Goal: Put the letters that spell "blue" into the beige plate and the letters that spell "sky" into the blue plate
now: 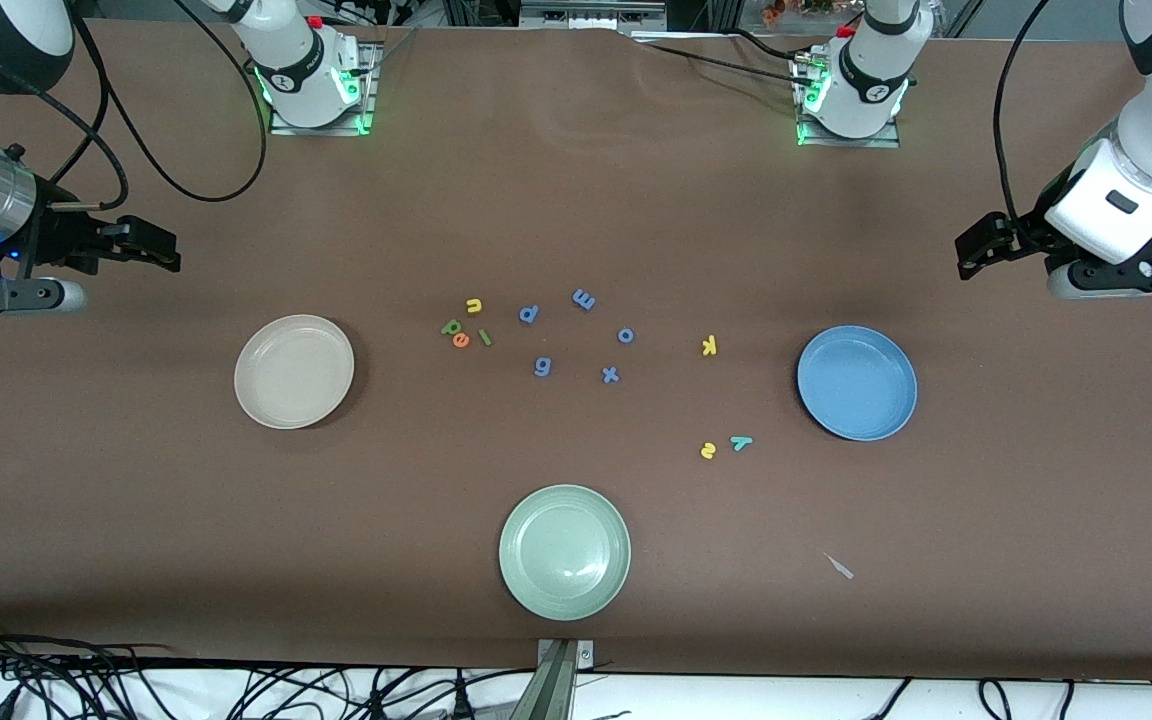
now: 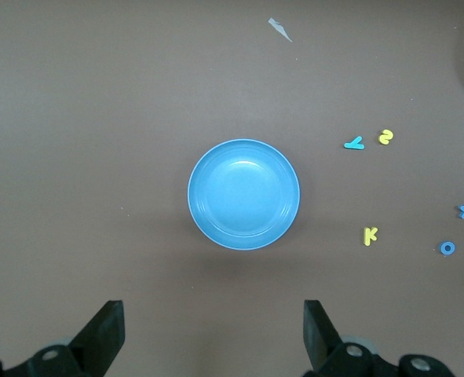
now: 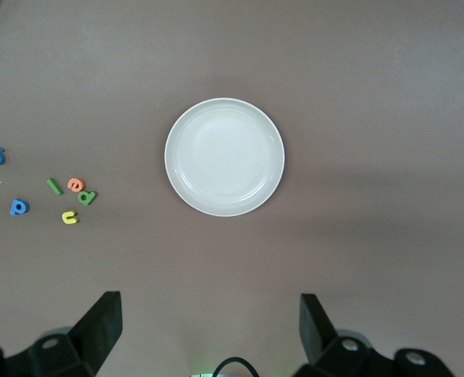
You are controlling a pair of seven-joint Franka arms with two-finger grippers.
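The empty beige plate (image 1: 294,371) (image 3: 224,156) lies toward the right arm's end. Beside it cluster the yellow u (image 1: 474,305), green b (image 1: 452,327), orange e (image 1: 462,341) and green l (image 1: 484,338). The empty blue plate (image 1: 857,383) (image 2: 244,194) lies toward the left arm's end, with the yellow k (image 1: 709,346), yellow s (image 1: 708,450) and teal y (image 1: 741,442) near it. My right gripper (image 1: 161,250) (image 3: 210,322) hangs open and empty high above the table's end by the beige plate. My left gripper (image 1: 971,255) (image 2: 213,330) hangs open and empty by the blue plate.
A pale green plate (image 1: 564,552) sits nearest the front camera. Several all-blue letters, among them a blue p (image 1: 529,313) and a blue x (image 1: 611,375), lie between the two letter groups. A small pale scrap (image 1: 840,567) lies near the front edge.
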